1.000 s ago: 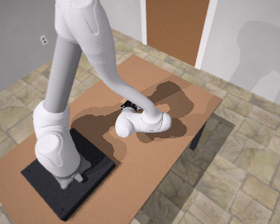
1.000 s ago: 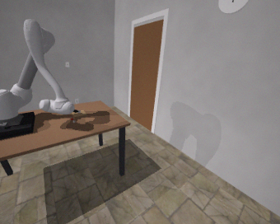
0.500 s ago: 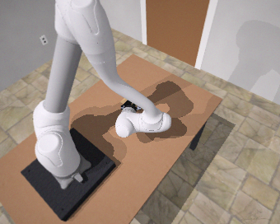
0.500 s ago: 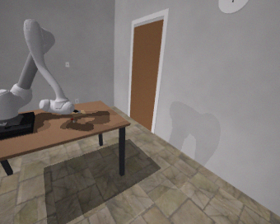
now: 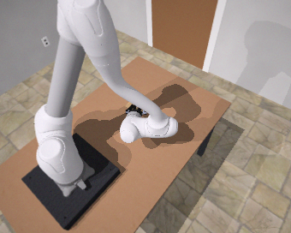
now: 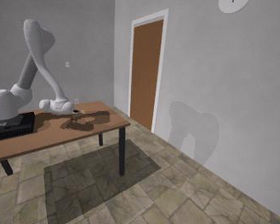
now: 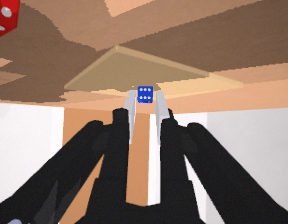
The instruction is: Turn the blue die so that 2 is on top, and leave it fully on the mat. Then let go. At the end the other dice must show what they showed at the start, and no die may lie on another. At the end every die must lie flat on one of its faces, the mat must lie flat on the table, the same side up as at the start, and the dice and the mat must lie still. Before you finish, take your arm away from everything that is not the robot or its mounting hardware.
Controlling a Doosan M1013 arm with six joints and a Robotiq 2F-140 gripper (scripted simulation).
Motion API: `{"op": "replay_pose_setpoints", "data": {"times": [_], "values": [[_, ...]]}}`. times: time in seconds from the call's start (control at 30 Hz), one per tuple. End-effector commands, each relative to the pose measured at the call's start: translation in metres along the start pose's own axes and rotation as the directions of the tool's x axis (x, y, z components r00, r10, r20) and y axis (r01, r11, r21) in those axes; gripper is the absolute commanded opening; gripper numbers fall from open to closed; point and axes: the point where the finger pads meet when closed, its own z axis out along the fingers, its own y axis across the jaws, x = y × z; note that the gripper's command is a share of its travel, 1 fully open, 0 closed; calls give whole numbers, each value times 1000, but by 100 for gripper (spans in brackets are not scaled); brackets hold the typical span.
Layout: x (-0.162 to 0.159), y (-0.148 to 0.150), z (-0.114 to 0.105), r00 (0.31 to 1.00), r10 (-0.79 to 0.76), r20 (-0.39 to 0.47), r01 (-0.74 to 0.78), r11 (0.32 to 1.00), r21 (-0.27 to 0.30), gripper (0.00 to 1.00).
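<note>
The end effector [image 7: 145, 98] is standing narrow, its pale pads [image 7: 131, 112] just beside the blue die [image 7: 145, 94] on either side with a sliver of gap showing, so I judge it is no longer gripping.

The die is sitting between the fingertips around the mat's [image 7: 125, 67] middle. The face toward the wrist camera is showing six pips, and I cannot tell which face is on top.

To do the release well, the fingers should be opening evenly and slowly and then withdrawing straight back, so that neither pad drags a crisp-cornered cube off the mat or tips it.

The mat is looking thin, flat and tan on the smooth brown bench [image 7: 235, 30]. A glossy red die [image 7: 5, 17] is lying well apart.
</note>
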Motion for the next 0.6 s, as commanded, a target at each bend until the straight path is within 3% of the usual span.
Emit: {"op": "replay_pose_setpoints", "data": {"times": [0.0,0.57], "values": [[0,0,0,1000,0,0,0,1000,0,16],[0,0,0,1000,0,0,0,1000,0,19]]}}
